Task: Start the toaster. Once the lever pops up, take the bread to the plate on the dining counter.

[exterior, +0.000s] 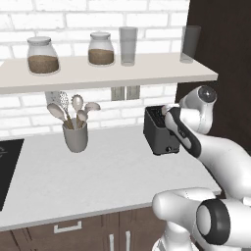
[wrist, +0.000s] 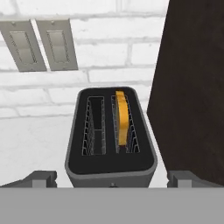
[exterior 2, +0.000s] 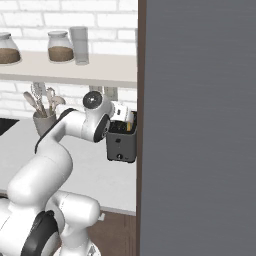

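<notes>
The black two-slot toaster (exterior: 158, 133) stands on the grey wall counter (exterior: 98, 171), close beside a dark tall panel. A golden slice of bread (wrist: 123, 118) stands upright in its right slot, and the left slot is empty. That bread also shows as a yellow sliver (exterior 2: 129, 126) at the toaster's (exterior 2: 121, 144) top. My gripper (wrist: 112, 179) hovers just above the toaster's front edge, fingers (wrist: 42, 178) spread wide on either side and holding nothing. In the left base view my forearm covers the hand. The plate and the dining counter are out of view.
A grey utensil holder (exterior: 75, 136) with spoons stands to the left. A shelf (exterior: 108, 71) with jars and glasses hangs overhead. The dark panel (exterior 2: 200, 125) walls off the right side. Two wall outlets (wrist: 39, 43) sit behind the toaster. A black cooktop (exterior: 7, 166) lies far left.
</notes>
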Robot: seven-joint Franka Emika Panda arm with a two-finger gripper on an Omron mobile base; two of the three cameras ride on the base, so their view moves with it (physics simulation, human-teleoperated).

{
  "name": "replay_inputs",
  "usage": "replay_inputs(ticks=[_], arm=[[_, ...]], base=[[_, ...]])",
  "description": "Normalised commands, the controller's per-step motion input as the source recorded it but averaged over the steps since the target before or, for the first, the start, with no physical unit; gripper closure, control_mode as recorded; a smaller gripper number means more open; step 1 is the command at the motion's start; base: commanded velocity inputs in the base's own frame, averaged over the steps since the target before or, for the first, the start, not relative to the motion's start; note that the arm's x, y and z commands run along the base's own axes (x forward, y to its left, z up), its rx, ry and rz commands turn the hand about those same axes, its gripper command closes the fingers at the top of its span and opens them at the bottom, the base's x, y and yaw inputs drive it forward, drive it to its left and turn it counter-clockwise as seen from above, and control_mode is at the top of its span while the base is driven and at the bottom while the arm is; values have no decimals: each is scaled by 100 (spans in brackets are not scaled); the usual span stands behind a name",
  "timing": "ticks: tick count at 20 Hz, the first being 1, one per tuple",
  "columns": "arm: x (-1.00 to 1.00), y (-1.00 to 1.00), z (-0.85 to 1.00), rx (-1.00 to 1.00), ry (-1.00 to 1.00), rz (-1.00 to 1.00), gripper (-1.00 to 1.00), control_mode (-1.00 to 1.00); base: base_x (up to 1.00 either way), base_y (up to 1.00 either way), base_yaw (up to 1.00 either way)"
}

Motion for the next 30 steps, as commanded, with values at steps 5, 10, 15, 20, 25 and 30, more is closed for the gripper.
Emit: replay_inputs(ticks=[5,10,15,20,25,30], arm=[[0,0,-13,0,5,-1,-100,-100],[1,-2,-14,0,7,-4,-100,-100],[2,-6,-18,0,3,-8,-100,-100],[4,-9,-15,0,1,-5,-100,-100],[6,-13,-1,6,0,0,-100,-100],[8,-6,0,6,0,0,-100,-100]], base=[[0,0,0],[0,0,0],[0,0,0],[0,0,0],[0,0,0],[0,0,0]])
